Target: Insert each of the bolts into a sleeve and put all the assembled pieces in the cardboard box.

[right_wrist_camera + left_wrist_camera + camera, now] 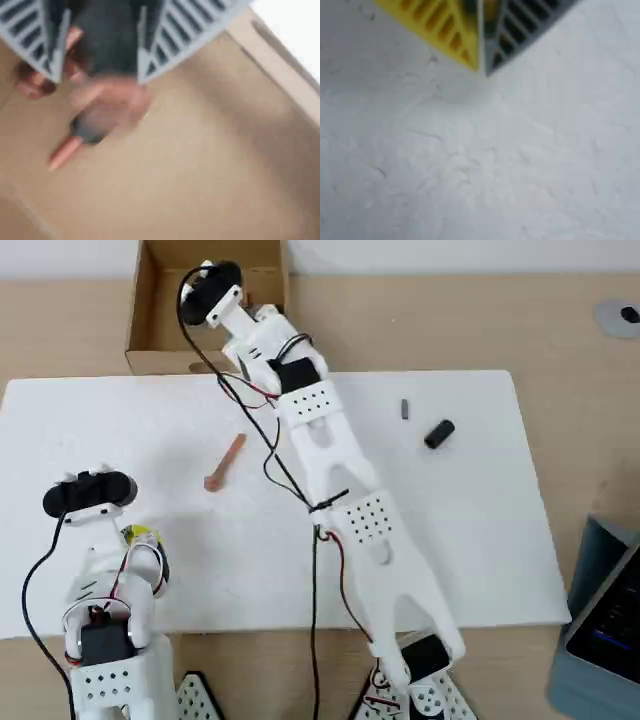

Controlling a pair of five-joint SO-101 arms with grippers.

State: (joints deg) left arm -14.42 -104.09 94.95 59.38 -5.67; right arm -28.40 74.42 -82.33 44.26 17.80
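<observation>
- The right hand (100, 75) is hanging low inside the cardboard box (170, 362). Its fingers are pinching an assembled piece (105, 45) by the dark part, with a pink end poking out below the fingertips (this part is smeared, so the grip is a judgement).
- A finished piece (75, 142) is lying on the box floor just below and beside that hand. Letting go from here is risking the held piece landing on it and bouncing, or the bolt sliding out of its sleeve on impact.
- The box wall is standing close around the right hand, so a careless lift-out is risking a snag on the rim that shoves or tips the box.
- The left hand (482, 67) is hovering just over the counter (100, 420), with its fingers pressed together on nothing.
- A loose bolt (225, 462) is lying ahead of the left hand, towards the right arm. A black sleeve (438, 433) is lying well apart from both hands on the far side of that arm, with a small grey piece (404, 408) near it.
- The loose bolt is probably going to roll if nudged, so an off-centre pinch is risking knocking it away.
- The right arm is stretching between bolt and sleeve, so two arms reaching for those parts together are risking a collision.
</observation>
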